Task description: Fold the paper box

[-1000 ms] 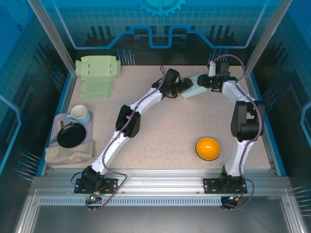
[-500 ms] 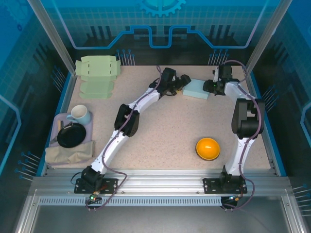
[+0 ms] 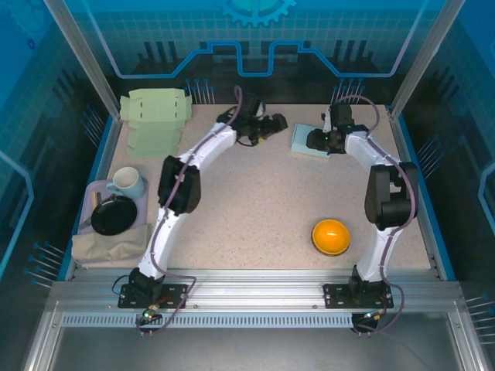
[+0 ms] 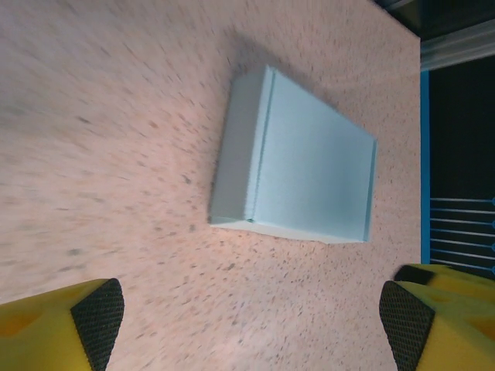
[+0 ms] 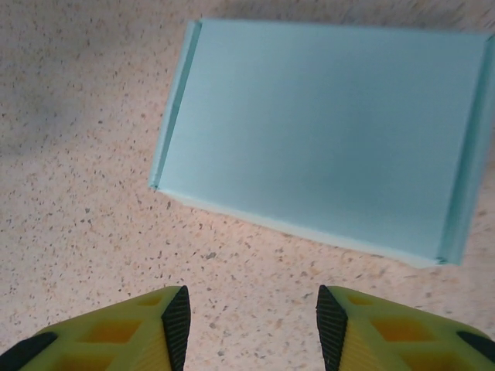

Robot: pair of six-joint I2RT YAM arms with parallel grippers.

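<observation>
Basically, the paper box (image 3: 302, 142) sat closed and flat on the table (image 3: 255, 201) at about 1 o'clock of the workspace, lid seams looking tucked in the left wrist view (image 4: 298, 182) and right wrist view (image 5: 325, 131). The right gripper (image 3: 315, 140) hung at the box's 3 o'clock edge, jaws partly apart with bare table between them (image 5: 254, 325), pinching nothing. The left gripper (image 3: 274, 124) was at the box's 9 o'clock, near but apart, spread wide and empty (image 4: 249, 317). Main risk as I judged it: a low sideways pull-off by the right arm clips the lid edge and either skates the light box or pops a flap, so lift first. Second risk: both arms crowd the same corner and could bump each other. Little room at 12 and 3 o'clock, with the far wall and side rail near. Open room lay toward 7 o'clock; the orange bowl (image 3: 330, 236) sat toward 6 o'clock, well apart.
</observation>
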